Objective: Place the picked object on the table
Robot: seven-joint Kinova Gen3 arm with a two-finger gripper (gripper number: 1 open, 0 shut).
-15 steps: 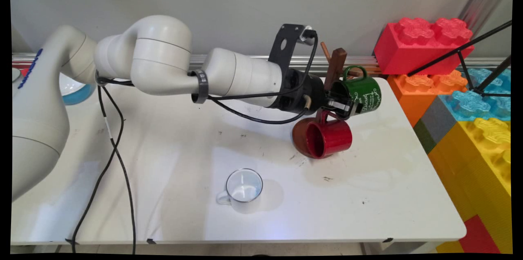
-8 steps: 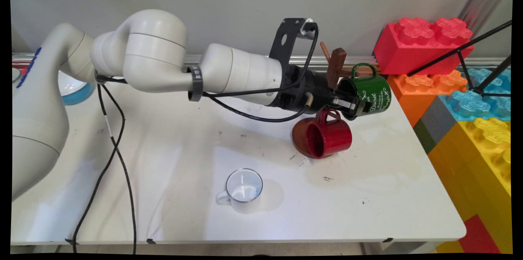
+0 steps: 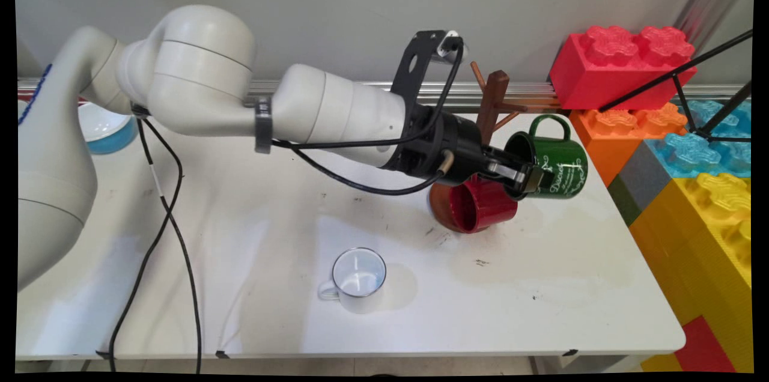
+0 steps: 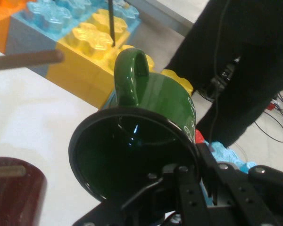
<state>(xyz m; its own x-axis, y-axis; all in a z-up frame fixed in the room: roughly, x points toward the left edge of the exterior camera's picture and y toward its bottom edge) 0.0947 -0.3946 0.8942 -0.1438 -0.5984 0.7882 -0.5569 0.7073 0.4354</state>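
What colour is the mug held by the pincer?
Dark green mug with white lettering, gripped at its rim by the pincer; main view shows it best.

Green mug (image 3: 553, 163) with white script lettering, gripper (image 3: 531, 181) clamped on its rim, one finger inside. Held on its side above the table, mouth facing left, handle up. Sits right of the brown mug tree (image 3: 494, 107), just above the red mug (image 3: 480, 206).

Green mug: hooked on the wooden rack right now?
No. The green mug hangs clear of the wooden rack, held at its rim by the pincer, handle up.
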